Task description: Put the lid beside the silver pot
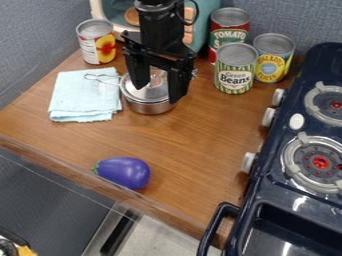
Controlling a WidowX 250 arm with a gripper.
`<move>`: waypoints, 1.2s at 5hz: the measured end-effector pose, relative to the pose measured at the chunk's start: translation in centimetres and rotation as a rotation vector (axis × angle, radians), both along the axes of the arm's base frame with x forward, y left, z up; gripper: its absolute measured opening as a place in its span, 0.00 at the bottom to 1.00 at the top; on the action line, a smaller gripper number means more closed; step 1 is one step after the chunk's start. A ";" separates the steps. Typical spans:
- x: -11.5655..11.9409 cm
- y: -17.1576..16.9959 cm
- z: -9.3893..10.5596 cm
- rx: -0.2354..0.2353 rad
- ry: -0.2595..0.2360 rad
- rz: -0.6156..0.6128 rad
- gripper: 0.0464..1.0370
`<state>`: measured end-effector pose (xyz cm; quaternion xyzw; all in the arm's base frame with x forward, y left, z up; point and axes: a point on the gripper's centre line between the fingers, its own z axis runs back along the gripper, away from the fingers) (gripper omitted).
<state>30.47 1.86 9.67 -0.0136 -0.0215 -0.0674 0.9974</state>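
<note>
Black metal and plastic are coming down from 12 o'clock: the arm is ending in a gripper (pixel 157 95) that is hanging over the silver pot (pixel 150 107), at about 11 o'clock from the middle of the counter (pixel 180 150). Its fingers are standing parted, one toward 9 o'clock and one toward 3, with part of the silvery lid (pixel 155 90) showing between them; whether either is touching it, I cannot tell. The lid is resting on top of the pot, covering its mouth. A wire handle (pixel 100 77) is pointing out toward 10 o'clock, over a folded pale-blue cloth (pixel 83 102).

At 11 o'clock, behind the cloth, a can with a red and yellow label (pixel 97 45) is standing upright. Three more upright cans are clustering around 1 o'clock: a red and green one (pixel 228 35) at the back, a green-striped one (pixel 234 75) in front and a yellow and blue one (pixel 272 62) on the 3 o'clock side. A purple toy eggplant (pixel 125 172) is lying at 7 o'clock, its green tip pointing toward 9. The dark-blue stove (pixel 264 192) is filling the 3 o'clock side.
</note>
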 end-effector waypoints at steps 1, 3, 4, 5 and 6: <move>-0.2 0.0 -1.0 -0.002 0.037 0.008 0.96; 1.6 3.1 -1.3 0.059 0.082 0.119 0.96; 2.9 4.2 -1.8 0.088 0.093 0.141 0.96; 3.9 5.5 -2.4 0.123 0.087 0.163 0.96; 4.8 6.3 -2.8 0.185 0.073 0.169 0.96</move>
